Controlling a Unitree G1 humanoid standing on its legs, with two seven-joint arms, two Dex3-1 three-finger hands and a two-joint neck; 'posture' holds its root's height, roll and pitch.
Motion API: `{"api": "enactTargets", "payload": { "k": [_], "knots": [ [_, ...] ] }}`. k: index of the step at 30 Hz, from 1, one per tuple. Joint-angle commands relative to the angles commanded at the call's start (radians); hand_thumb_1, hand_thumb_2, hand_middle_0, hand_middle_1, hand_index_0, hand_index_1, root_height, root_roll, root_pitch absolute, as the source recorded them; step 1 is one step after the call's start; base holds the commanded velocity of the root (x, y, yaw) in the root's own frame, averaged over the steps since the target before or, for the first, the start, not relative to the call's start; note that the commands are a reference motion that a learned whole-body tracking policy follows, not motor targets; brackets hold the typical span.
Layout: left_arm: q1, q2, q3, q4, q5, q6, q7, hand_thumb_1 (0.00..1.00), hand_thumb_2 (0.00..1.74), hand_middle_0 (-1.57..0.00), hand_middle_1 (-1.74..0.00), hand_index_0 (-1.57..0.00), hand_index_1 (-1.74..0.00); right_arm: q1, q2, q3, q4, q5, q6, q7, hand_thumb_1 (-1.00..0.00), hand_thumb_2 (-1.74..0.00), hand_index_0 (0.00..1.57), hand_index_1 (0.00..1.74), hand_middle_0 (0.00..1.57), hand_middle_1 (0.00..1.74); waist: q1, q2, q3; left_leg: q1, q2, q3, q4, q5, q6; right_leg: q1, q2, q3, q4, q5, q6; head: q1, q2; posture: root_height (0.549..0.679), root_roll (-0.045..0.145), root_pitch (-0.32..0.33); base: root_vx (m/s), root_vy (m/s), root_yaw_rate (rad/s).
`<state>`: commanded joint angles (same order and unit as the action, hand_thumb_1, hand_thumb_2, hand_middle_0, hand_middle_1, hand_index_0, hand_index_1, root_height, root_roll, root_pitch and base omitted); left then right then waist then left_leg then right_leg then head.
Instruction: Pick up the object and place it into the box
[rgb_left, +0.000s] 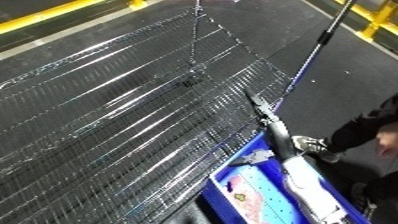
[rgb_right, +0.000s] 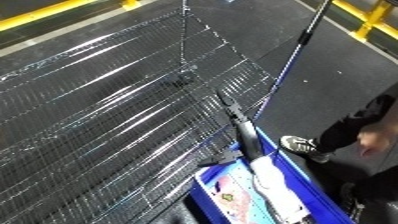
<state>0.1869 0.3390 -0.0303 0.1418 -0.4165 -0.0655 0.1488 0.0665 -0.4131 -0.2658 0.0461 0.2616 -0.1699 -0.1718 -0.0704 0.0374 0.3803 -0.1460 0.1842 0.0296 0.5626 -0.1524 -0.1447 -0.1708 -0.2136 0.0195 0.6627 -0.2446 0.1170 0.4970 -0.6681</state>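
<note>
A blue bin sits at the lower right, beside the edge of a wire mesh surface. Inside the bin lies a flat light-blue and pink packet. My right forearm, white, reaches up across the bin's right side. Its black right hand stretches beyond the bin's far corner, and the straight fingers point up-left over the mesh edge, holding nothing. The packet is to the left of and below the forearm, apart from the hand. My left hand is in neither view.
A thin dark and blue pole slants from the upper right down toward the bin. Yellow rails run along the top left, and another yellow rail is at the top right. Dark floor lies right of the mesh.
</note>
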Motion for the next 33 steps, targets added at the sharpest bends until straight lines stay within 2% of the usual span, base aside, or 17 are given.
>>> {"api": "enactTargets", "payload": {
  "k": [3, 5, 10, 14, 16, 19, 22, 33],
  "knots": [
    [-0.021, 0.005, -0.002, -0.012, 0.009, -0.005, 0.01, 1.0, 1.74, -1.57, -1.74, -1.57, -1.74, -0.035, 0.009, 0.071, -0.013, -0.003, 0.004, 0.02, 0.0, 0.0, 0.0, 0.0, 0.0, 0.0, 0.019, -0.012, 0.004, -0.009, -0.003, -0.008, 0.006, 0.001, 0.0003, -0.002, -0.0019, -0.004, 0.005, 0.001, -0.0006, -0.084, -0.038, 0.643, 0.049, -0.199, -0.006, 0.008, 0.091],
    [-0.037, 0.013, -0.004, -0.024, 0.014, -0.008, 0.014, 1.0, 1.74, -1.57, -1.74, -1.57, -1.74, -0.059, 0.014, 0.114, -0.021, -0.003, 0.006, 0.034, 0.0, 0.0, 0.0, 0.0, 0.0, 0.0, 0.03, -0.019, 0.006, -0.014, -0.004, -0.013, 0.011, 0.001, 0.0008, -0.002, -0.0026, -0.007, 0.009, 0.001, -0.0013, -0.13, -0.042, 0.642, 0.048, -0.201, -0.002, 0.008, 0.066],
    [-0.079, 0.03, -0.011, -0.048, 0.02, -0.017, 0.034, 1.0, 1.74, -1.57, -1.74, -1.57, -1.74, -0.115, 0.019, 0.197, -0.021, 0.013, 0.011, 0.051, 0.0, 0.0, 0.0, 0.0, 0.0, 0.0, 0.06, -0.033, 0.012, -0.026, -0.008, -0.026, 0.018, 0.002, 0.0015, -0.004, -0.0044, -0.015, 0.016, 0.001, -0.0013, -0.262, -0.038, 0.642, 0.045, -0.202, -0.001, 0.005, 0.064],
    [-0.1, 0.028, -0.027, -0.058, 0.026, -0.016, 0.041, 1.0, 1.74, -1.57, -1.74, -1.57, -1.74, -0.15, 0.024, 0.245, -0.013, 0.009, 0.014, 0.05, 0.0, 0.0, 0.0, 0.0, 0.0, 0.0, 0.083, -0.039, 0.017, -0.032, -0.011, -0.037, 0.021, 0.001, 0.0037, -0.004, -0.0082, -0.024, 0.022, -0.001, -0.0009, -0.349, -0.022, 0.641, 0.043, -0.201, 0.009, 0.003, 0.088],
    [-0.1, 0.025, -0.034, -0.06, 0.03, -0.013, 0.038, 1.0, 1.74, -1.57, -1.74, -1.57, -1.74, -0.16, 0.024, 0.263, -0.01, 0.005, 0.017, 0.052, 0.0, 0.0, 0.0, 0.0, 0.0, 0.0, 0.093, -0.039, 0.021, -0.034, -0.013, -0.041, 0.023, 0.0, 0.0046, -0.005, -0.0106, -0.028, 0.026, -0.002, 0.0, -0.382, 0.003, 0.641, 0.042, -0.201, 0.018, 0.011, 0.086],
    [-0.094, 0.023, -0.034, -0.067, 0.035, -0.01, 0.034, 1.0, 1.74, -1.57, -1.74, -1.57, -1.74, -0.166, 0.02, 0.279, -0.008, -0.004, 0.021, 0.058, 0.0, 0.0, 0.0, 0.0, 0.0, 0.0, 0.104, -0.037, 0.027, -0.036, -0.015, -0.044, 0.022, -0.001, 0.0052, -0.008, -0.0134, -0.03, 0.029, -0.003, 0.0012, -0.406, 0.087, 0.641, 0.042, -0.198, 0.02, 0.023, 0.037],
    [-0.084, 0.024, -0.019, -0.081, 0.036, -0.012, 0.035, 1.0, 1.74, -1.57, -1.74, -1.57, -1.74, -0.16, 0.013, 0.28, -0.013, -0.012, 0.024, 0.064, 0.0, 0.0, 0.0, 0.0, 0.0, 0.0, 0.11, -0.032, 0.032, -0.04, -0.018, -0.046, 0.019, -0.001, 0.0065, -0.016, -0.0152, -0.031, 0.031, -0.003, 0.0024, -0.427, 0.111, 0.64, 0.041, -0.191, 0.013, 0.039, 0.006],
    [-0.066, 0.008, 0.013, -0.107, 0.056, -0.015, 0.049, 1.0, 1.74, -1.57, -1.74, -1.57, -1.74, -0.137, 0.029, 0.271, -0.016, -0.012, 0.018, 0.063, 0.0, 0.0, 0.0, 0.0, 0.0, 0.0, 0.114, -0.028, 0.032, -0.042, -0.022, -0.046, 0.01, -0.002, 0.0083, -0.026, -0.0158, -0.03, 0.028, -0.005, 0.0065, -0.42, 0.057, 0.64, 0.042, -0.181, 0.007, 0.018, 0.006]
  ]
}}
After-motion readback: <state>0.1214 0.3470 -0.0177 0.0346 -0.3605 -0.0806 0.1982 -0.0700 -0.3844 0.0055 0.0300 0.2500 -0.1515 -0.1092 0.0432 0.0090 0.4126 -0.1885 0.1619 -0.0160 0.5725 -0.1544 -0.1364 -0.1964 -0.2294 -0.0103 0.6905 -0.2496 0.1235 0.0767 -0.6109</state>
